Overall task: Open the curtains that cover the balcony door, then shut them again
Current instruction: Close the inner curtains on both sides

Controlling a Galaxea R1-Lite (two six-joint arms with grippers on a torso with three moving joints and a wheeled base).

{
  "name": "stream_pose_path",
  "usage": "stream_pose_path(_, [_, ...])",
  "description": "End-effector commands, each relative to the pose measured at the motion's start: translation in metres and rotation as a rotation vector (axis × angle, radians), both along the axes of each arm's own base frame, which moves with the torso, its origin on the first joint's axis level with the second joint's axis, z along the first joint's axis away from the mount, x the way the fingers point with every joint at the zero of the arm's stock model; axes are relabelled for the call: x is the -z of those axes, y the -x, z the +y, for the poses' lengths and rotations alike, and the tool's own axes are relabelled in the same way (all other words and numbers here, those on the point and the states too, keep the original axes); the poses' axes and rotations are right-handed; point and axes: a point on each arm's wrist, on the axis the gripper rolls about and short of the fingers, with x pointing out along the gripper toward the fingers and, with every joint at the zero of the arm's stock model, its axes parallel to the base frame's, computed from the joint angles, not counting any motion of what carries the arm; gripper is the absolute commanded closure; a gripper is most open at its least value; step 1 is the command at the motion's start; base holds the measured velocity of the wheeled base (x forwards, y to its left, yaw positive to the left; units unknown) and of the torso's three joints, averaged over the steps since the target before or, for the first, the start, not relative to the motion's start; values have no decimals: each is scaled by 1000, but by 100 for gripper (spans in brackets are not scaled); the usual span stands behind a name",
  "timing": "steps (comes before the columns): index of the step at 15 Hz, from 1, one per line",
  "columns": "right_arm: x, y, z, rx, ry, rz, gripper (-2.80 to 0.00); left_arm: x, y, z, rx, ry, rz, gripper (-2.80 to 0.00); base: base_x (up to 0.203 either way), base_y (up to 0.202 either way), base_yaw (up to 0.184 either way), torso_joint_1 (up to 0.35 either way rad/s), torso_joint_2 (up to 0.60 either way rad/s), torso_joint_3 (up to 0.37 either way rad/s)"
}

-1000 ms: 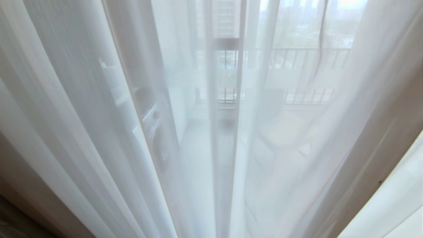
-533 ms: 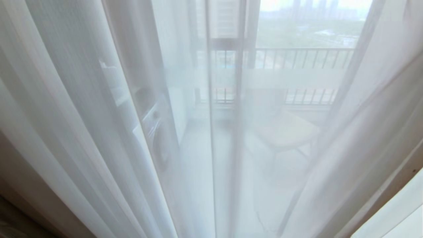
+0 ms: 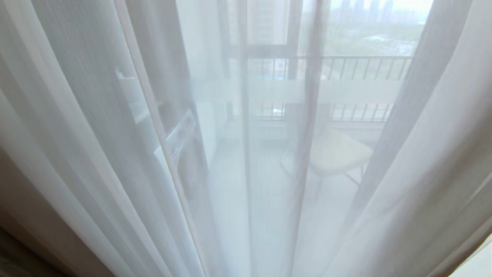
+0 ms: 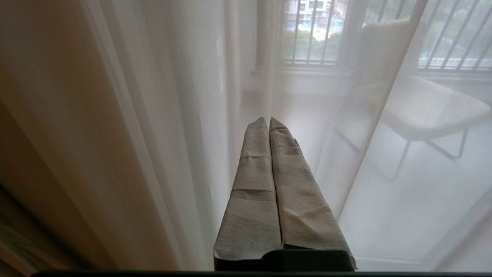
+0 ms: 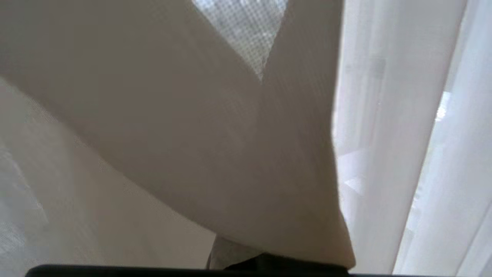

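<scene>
Over the last second the sheer curtains (image 3: 315,127) have drifted further apart across the balcony door (image 3: 269,50) at twelve o'clock, suggesting opening, while the left claw (image 4: 268,120) sits closed and the cloth-draped right claw also closed.

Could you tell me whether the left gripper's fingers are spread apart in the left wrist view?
No, the left gripper has its two wrapped fingers pressed together, pointing at the sheer curtain.
</scene>
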Motion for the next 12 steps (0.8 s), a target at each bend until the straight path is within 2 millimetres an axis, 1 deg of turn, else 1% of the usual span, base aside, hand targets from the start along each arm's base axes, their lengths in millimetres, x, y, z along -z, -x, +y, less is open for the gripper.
stream_pose_path(1, [3, -11, -19, 85, -18, 21, 0, 0, 0, 0, -1, -1, -1, 0, 0, 0, 0, 0, 0, 0])
stream_pose_path(4, [4, -16, -53, 208, -62, 12, 0, 0, 0, 0, -2, -1, -1, 0, 0, 0, 0, 0, 0, 0])
stream_pose_path(7, [7, -17, -87, 272, -93, 13, 0, 0, 0, 0, 0, 1, -1, 0, 0, 0, 0, 0, 0, 0])
stream_pose_path(9, [13, -16, -108, 320, -127, 21, 0, 0, 0, 0, -1, -1, -1, 0, 0, 0, 0, 0, 0, 0])
stream_pose_path(12, [22, -18, -129, 370, -168, 36, 0, 0, 0, 0, 0, 1, -1, 0, 0, 0, 0, 0, 0, 0])
